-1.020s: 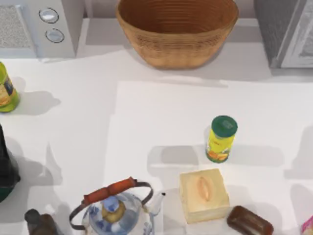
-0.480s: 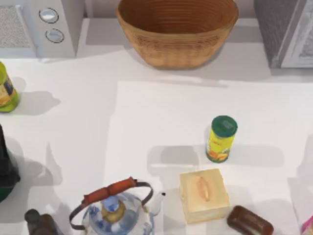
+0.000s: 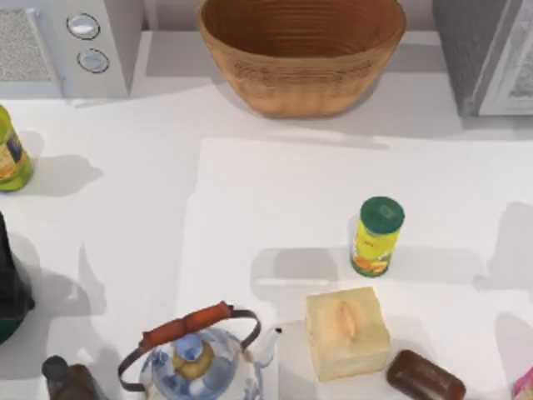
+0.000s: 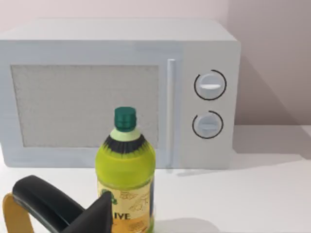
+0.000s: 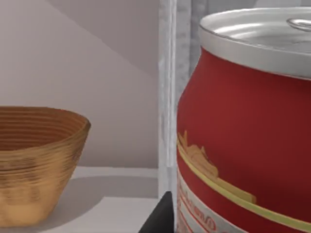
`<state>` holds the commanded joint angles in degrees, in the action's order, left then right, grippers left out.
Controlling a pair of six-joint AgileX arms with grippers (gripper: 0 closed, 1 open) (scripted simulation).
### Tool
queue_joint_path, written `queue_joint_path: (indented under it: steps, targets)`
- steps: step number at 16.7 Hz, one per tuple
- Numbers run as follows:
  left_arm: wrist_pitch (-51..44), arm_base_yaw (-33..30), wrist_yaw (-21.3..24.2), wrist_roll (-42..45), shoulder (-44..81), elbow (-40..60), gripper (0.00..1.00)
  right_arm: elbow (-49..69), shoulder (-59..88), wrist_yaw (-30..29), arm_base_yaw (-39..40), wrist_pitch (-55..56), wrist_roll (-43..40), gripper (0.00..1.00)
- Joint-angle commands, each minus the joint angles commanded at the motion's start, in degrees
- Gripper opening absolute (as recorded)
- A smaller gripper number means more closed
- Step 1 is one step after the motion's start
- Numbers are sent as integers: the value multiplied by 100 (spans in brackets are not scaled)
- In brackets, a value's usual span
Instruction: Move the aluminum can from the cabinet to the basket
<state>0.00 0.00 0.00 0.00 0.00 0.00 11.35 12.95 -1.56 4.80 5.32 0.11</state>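
The aluminum can (image 5: 248,126), red-sided with a shiny silver top, looms very close in the right wrist view, slightly tilted. One dark fingertip (image 5: 163,219) of my right gripper rests against its side, so the gripper looks shut on it. Behind the can runs a pale vertical edge of the cabinet (image 5: 168,87). The cabinet (image 3: 487,54) stands at the table's back right. The wicker basket (image 3: 301,52) sits at the back centre, and the basket (image 5: 36,165) lies off to the can's side. My left arm (image 3: 10,283) is parked at the left edge.
A white microwave (image 3: 71,46) stands back left with a green-yellow bottle (image 3: 12,158) in front of it. A yellow canister (image 3: 377,236), a tan box (image 3: 346,332), a kettle (image 3: 196,354) and a brown block (image 3: 425,377) fill the front.
The shadow at the table's right edge drew back toward the edge, then spread left and farther back. Nothing on the table has moved.
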Motion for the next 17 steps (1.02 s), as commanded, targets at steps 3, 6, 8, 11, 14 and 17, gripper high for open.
queue_joint_path:
  steps: [3, 6, 8, 11, 14, 17]
  targets:
    - [0, 0, 0, 0, 0, 0, 100, 1157, 1398, -159, 386, 435, -3, 0]
    - [0, 0, 0, 0, 0, 0, 100, 2516, 3132, -439, 831, 888, 3, 0]
    - [0, 0, 0, 0, 0, 0, 100, 3472, 4419, -718, 1158, 1184, 17, 0]
    - [0, 0, 0, 0, 0, 0, 100, 4935, 6423, -1252, 1654, 1576, 49, 0]
    - [0, 0, 0, 0, 0, 0, 100, 6393, 8331, -1846, 2098, 1865, 84, 0]
    - [0, 0, 0, 0, 0, 0, 100, 7643, 9911, -2424, 2444, 2031, 117, 0]
